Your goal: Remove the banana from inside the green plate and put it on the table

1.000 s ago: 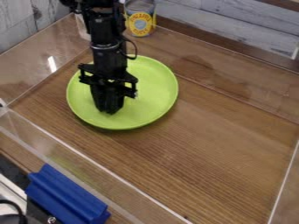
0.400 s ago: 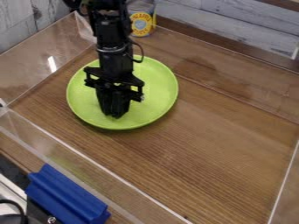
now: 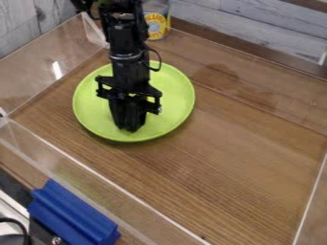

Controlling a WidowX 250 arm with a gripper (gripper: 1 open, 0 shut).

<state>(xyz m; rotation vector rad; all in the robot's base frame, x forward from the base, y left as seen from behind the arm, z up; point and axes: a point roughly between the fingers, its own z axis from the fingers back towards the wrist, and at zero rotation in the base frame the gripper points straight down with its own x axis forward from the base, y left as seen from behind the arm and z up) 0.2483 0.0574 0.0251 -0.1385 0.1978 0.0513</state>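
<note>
- The banana is hiding from view, so I am not seeing just where it is lying; the black end effector [image 3: 130, 123] is covering part of the plate
- The end effector is pointing down over the left part of the green plate [image 3: 175, 99], with its tips coming low over the inside; they are being closed, but the dark parts are hiding whether they are holding anything
- The black arm [image 3: 124, 36] is reaching down from the top of the view and is crossing over the far rim of the plate
- The big round plate is lying flat on the brown wooden bench [image 3: 243, 144], and its low rim is going all the way around
- A see-through wall [image 3: 96, 190] is standing along the near left side of the bench
- A blue block [image 3: 71, 215] is sitting outside that wall, down in the bottom left corner
- A jar with a yellow label [image 3: 157, 21] is standing behind the plate, near the arm
- White boards [image 3: 274, 14] are making the back
</note>
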